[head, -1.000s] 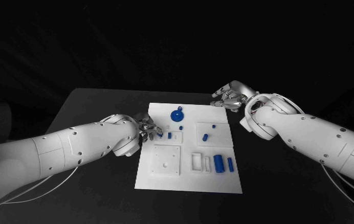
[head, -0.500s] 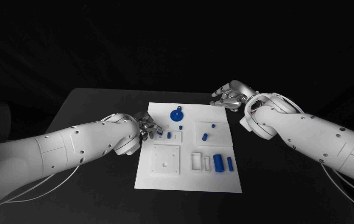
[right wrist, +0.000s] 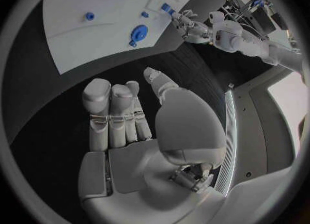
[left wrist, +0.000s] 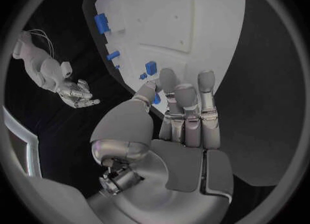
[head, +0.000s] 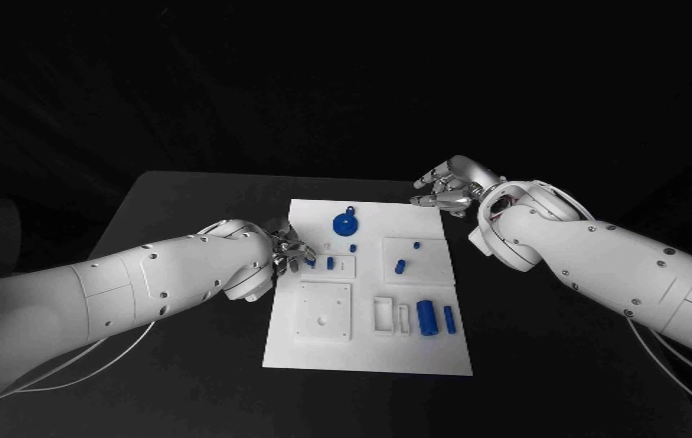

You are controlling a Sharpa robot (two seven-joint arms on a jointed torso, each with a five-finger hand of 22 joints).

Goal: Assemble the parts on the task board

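Observation:
The white task board [head: 368, 343] lies mid-table. On it are a round blue part [head: 346, 225], several small blue pegs such as one [head: 330, 264] in a recess, and a blue cylinder [head: 427, 316] beside a blue bar [head: 450, 320]. My left hand [head: 293, 250] reaches over the board's left edge, fingers bent, thumb tip close to the index finger. A small blue part [left wrist: 155, 99] sits between its thumb and fingers; whether it is pinched is unclear. My right hand [head: 450, 188] hovers past the board's far right corner, fingers extended [right wrist: 123, 125], holding nothing.
The black table [head: 188, 208] surrounds the board on all sides. The near half of the board carries a square raised plate [head: 326, 313] and white rectangular slots [head: 387, 316]. The right forearm [head: 577, 253] stretches along the board's right side.

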